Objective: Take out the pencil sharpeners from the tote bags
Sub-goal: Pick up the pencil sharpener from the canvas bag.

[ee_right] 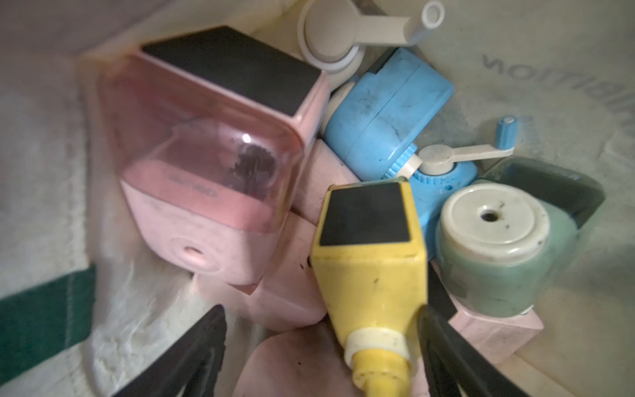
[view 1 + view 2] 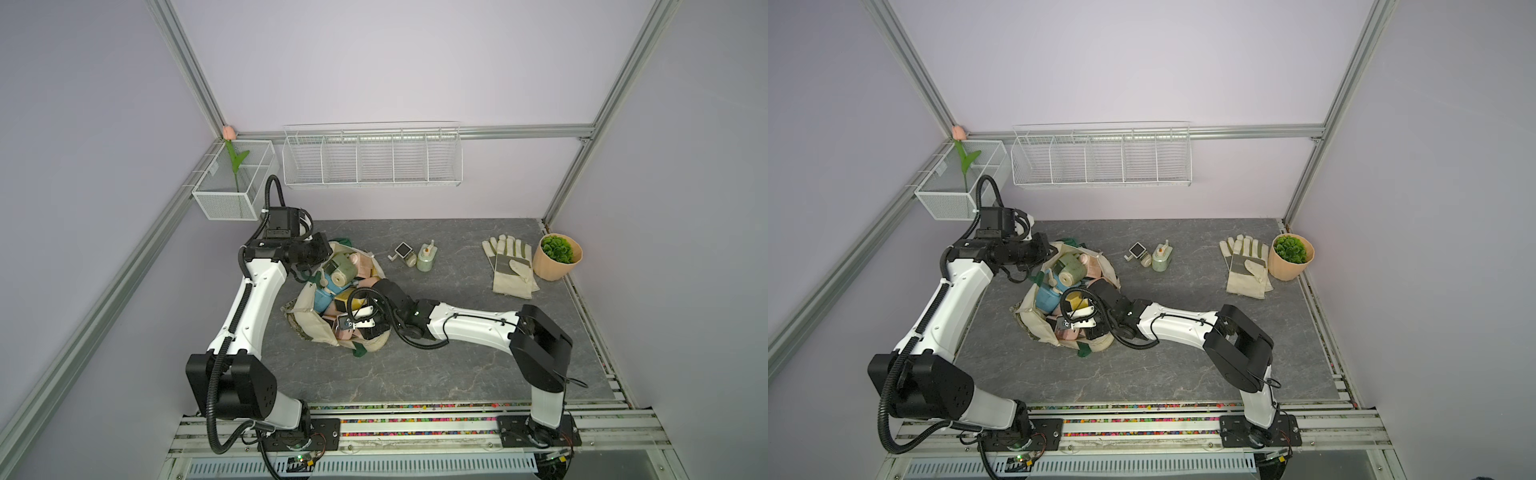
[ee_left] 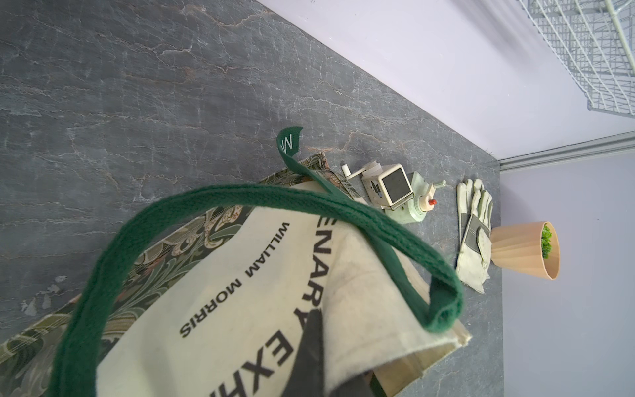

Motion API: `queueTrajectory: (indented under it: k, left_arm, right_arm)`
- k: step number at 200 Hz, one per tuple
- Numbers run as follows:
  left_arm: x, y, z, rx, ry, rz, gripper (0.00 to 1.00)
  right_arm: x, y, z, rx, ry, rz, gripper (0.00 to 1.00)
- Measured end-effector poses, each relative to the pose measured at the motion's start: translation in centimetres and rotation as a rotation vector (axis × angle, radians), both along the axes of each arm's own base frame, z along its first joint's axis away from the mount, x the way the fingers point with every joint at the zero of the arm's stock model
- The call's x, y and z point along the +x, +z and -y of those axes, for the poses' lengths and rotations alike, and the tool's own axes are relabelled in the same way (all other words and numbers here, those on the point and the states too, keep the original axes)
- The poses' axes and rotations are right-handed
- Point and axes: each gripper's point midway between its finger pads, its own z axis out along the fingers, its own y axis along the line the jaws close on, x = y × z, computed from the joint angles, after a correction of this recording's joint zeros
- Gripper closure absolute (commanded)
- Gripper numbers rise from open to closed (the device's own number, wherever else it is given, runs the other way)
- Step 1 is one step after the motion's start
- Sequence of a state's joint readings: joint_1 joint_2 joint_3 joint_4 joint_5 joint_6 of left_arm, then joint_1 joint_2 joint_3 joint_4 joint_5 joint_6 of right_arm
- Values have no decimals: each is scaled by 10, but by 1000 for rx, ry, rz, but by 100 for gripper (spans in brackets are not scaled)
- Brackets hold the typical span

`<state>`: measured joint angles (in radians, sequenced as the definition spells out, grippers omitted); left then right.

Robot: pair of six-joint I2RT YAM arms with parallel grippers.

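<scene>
Alignment: yellow sharpener point(image 1: 369, 261) lies in the tote bag point(image 2: 316, 328), narrow end between the spread, empty fingers of my right pincer point(image 1: 321, 311), long axis running straight away from it; left pincer point(image 2: 307, 272) clenched on the bag's far-left rim.

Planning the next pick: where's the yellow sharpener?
In the right wrist view, the yellow sharpener lies inside the tote bag, between the fingers of the open right gripper, beside a pink sharpener.
</scene>
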<state>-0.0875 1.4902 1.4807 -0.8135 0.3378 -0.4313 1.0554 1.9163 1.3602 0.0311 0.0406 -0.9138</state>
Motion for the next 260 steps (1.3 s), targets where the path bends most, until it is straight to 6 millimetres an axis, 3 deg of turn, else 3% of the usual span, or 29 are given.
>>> queueTrajectory:
  k: [39, 93, 119, 209, 260]
  left_arm:
    - [0, 0, 0, 0, 0, 0, 100]
    - [0, 0, 0, 0, 0, 0, 100]
    - [0, 0, 0, 0, 0, -1, 100]
    - [0, -1, 0, 0, 1, 1, 100]
    - [3, -1, -4, 11, 15, 8, 100]
  right_arm:
    - [14, 12, -18, 50, -4, 37, 20]
    - [25, -10, -26, 28, -12, 15, 26]
    - [33, -7, -33, 43, -28, 26, 28]
    - [46, 14, -46, 153, -104, -19, 49]
    - [55, 12, -53, 158, -145, -51, 48]
